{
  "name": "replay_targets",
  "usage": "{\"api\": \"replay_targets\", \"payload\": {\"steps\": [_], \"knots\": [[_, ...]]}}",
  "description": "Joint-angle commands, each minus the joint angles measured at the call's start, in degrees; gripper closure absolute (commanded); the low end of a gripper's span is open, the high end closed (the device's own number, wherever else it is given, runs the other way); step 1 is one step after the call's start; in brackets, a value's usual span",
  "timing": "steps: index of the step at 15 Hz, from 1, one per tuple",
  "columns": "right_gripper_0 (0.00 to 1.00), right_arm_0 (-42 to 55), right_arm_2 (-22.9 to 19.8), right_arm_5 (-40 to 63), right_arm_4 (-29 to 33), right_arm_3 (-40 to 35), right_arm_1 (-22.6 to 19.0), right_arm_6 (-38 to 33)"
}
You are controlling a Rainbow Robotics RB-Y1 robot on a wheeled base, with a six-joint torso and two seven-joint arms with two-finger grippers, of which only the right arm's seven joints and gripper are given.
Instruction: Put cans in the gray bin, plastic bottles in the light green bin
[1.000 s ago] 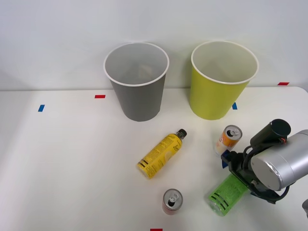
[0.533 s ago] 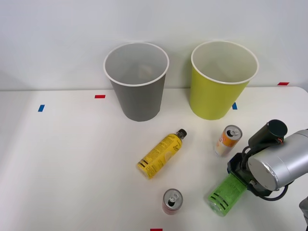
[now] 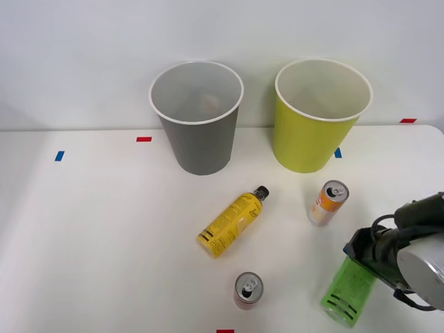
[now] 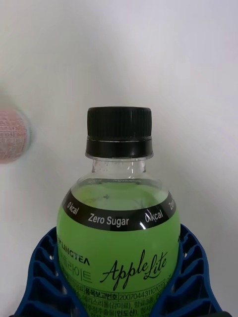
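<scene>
Right gripper point(image 4: 119, 292): blue ribbed fingers point(image 4: 42, 277) clamped on both sides of the green bottle point(image 4: 119, 237); sits at table's point(image 3: 90, 229) near-right corner.
Green bottle: in the grip, black cap pointing away from wrist cam; in front view its base point(image 3: 343, 305) sticks out toward the near edge, body tilted.
Orange-white can point(image 3: 328, 202): upright, just beyond gripper, apart from it.
Red can point(image 3: 248, 289): upright, well to gripper's left, near front edge.
Yellow bottle point(image 3: 231, 222): lying down, farther left + beyond, cap aimed at bins.
Light green bin point(image 3: 319, 118): upright, far back, beyond orange can.
Gray bin point(image 3: 198, 118): upright, back-left, beside green bin, not touching.
</scene>
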Motion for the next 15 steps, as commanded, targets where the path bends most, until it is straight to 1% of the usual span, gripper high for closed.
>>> {"api": "replay_targets", "payload": {"steps": [1,3,5,7,10,12,14,15], "knots": [[1.00,4.17,-3.83,-0.09,0.77,-7.19,0.31,8.35],[1.00,5.76,-6.90,-1.67,0.86,-11.05,1.36,14.42],[1.00,7.43,-9.01,-6.77,0.95,-13.69,3.12,20.57],[1.00,8.48,-10.24,-12.40,0.51,-15.36,4.44,25.05],[1.00,9.10,-14.20,-14.77,-0.37,-15.95,7.51,33.40],[1.00,9.10,-17.80,-18.11,-3.53,-15.95,9.98,38.67],[1.00,9.10,-20.09,-21.98,-6.26,-15.95,12.09,43.33],[1.00,9.10,-20.52,-24.70,-7.05,-15.95,12.79,45.79]]}}
